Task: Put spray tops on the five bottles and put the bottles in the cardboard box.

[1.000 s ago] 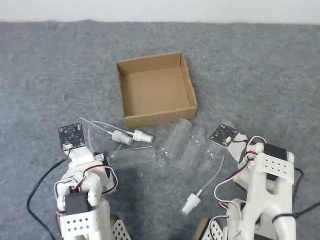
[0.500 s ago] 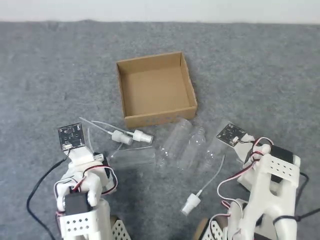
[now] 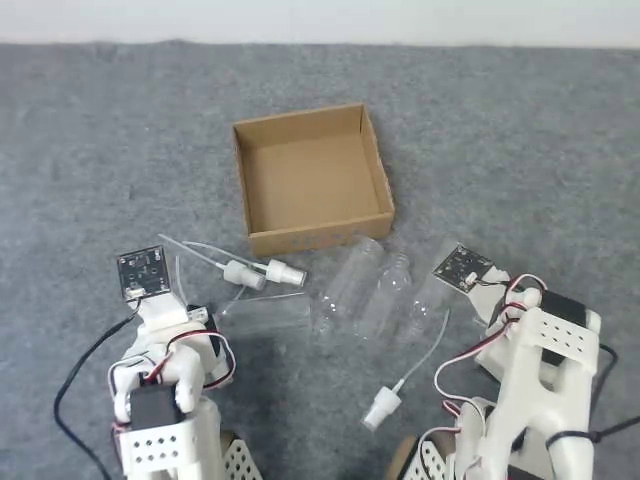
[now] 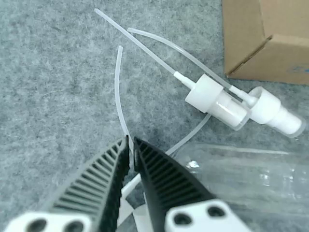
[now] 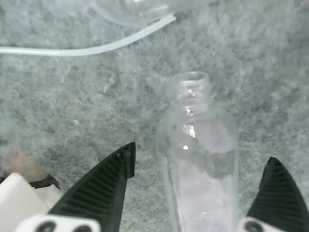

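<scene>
Now the open brown cardboard box (image 3: pixel 312 180) sits on the grey felt-like table cover (image 3: pixel 520 150). Just in front of it three clear plastic bottles (image 3: pixel 385 292), all open-necked, lie side by side, and a fourth clear bottle (image 3: pixel 265 312) lies crosswise near the left arm. Two white spray tops (image 3: pixel 262 272) with thin dip tubes lie touching each other between that bottle and the box. A third white spray top (image 3: pixel 380 408) lies apart, near the right arm. The left gripper (image 4: pixel 130 141) has its jaws almost together, tips at a thin clear tube (image 4: pixel 117 82); whether they pinch it I cannot tell. The right gripper (image 5: pixel 202 153) is spread wide, one jaw on either side of a fifth clear bottle (image 5: pixel 198 116), not touching it.
</scene>
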